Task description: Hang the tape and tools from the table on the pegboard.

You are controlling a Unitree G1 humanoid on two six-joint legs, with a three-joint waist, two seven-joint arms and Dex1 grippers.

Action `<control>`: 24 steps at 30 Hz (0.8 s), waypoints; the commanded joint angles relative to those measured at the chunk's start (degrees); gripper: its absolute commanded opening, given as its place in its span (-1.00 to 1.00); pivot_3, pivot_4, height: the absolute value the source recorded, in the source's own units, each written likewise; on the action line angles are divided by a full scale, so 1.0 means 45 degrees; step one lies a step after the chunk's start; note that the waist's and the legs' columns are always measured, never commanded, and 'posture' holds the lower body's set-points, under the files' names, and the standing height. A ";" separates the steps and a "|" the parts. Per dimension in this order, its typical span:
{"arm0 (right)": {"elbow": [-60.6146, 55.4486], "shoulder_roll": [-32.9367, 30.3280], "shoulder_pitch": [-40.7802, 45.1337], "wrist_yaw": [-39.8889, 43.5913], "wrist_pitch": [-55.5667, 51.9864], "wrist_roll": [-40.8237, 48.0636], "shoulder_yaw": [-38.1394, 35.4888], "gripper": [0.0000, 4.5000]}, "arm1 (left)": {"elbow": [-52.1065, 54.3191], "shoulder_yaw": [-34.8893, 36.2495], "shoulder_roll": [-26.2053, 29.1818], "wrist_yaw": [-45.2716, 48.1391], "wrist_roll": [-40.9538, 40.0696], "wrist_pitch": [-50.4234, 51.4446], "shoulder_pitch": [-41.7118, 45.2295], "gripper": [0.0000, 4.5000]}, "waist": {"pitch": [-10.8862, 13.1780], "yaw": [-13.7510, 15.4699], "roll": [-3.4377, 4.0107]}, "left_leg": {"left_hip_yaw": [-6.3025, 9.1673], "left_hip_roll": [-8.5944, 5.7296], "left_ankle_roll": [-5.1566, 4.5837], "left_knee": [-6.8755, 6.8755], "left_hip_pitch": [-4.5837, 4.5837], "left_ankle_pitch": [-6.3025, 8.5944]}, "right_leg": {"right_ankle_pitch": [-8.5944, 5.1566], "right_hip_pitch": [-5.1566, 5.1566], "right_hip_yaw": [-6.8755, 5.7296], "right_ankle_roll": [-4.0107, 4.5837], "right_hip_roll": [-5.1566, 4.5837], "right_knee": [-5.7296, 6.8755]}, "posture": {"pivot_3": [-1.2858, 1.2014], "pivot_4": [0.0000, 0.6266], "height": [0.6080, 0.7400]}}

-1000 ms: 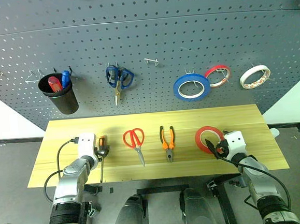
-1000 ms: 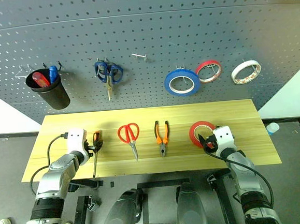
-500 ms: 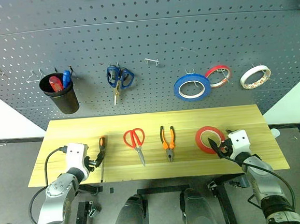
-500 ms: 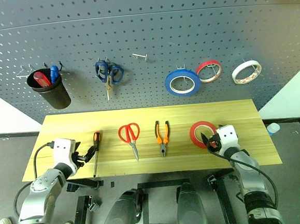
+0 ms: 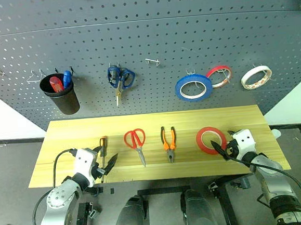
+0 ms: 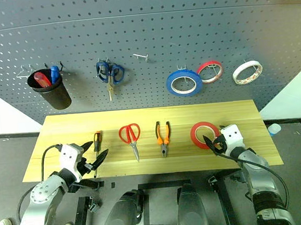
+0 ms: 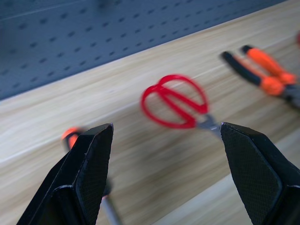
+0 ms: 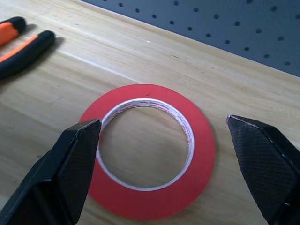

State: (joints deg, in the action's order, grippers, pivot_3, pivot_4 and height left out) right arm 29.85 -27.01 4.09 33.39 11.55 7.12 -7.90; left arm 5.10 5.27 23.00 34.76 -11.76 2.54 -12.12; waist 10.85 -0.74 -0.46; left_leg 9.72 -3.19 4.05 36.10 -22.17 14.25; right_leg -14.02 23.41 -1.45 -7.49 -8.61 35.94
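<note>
Watching: I see all four items flat on the table (image 5: 63, 131), none on the pegboard (image 5: 150, 39).
Left gripper (image 5: 108, 159): jaws spread wide, empty, just beside the screwdriver (image 5: 102, 154).
Right gripper (image 5: 222, 146): fingers apart, at the red tape (image 5: 210, 139).
Middle: scissors (image 5: 135, 143), then pliers (image 5: 167, 142).

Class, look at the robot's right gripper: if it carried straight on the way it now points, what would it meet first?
Most likely the red tape lying flat on the table. The right gripper, open, points down at the roll. Depth is hard to judge.
</note>
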 commanded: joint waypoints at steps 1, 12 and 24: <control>-0.0616 -0.0263 -0.0081 0.0311 -0.0041 0.0126 -0.0046 1.00 | 0.0375 0.0027 0.0176 0.0139 -0.0047 -0.0330 -0.0004 0.68 | 0.0000 0.0001 0.0000 | -0.0001 0.0000 0.0000 0.0001 0.0000 0.0000 | 0.0000 0.0000 0.0001 0.0000 -0.0001 0.0000 | 0.02 -0.52 0.85; -0.0697 -0.0198 -0.0148 0.0330 0.0121 -0.0249 0.0107 1.00 | -0.0534 0.0437 -0.0093 -0.1740 0.0762 0.0172 0.0401 0.68 | 0.0000 0.0022 0.0000 | 0.0000 0.0000 0.0000 0.0003 0.0002 0.0000 | 0.0001 0.0000 0.0000 -0.0004 0.0000 0.0004 | 0.03 -0.50 0.85; -0.0423 -0.0051 0.0028 -0.0061 0.0356 -0.0491 0.0288 1.00 | -0.1296 0.0444 -0.0722 -0.3277 0.1202 0.0337 0.1066 0.68 | 0.0001 0.0026 -0.0002 | -0.0001 -0.0001 0.0000 0.0002 0.0002 0.0000 | 0.0021 -0.0001 -0.0001 -0.0041 0.0000 0.0002 | 0.03 -0.51 0.85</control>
State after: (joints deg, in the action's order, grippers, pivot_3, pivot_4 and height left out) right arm 28.30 -27.33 3.64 33.55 11.91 5.00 -6.53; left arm -1.29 7.47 19.68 20.19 -6.73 4.48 -7.70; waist 10.86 -0.62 -0.47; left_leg 9.72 -3.19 4.05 36.11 -22.16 14.25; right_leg -13.93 23.41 -1.45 -7.67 -8.61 35.95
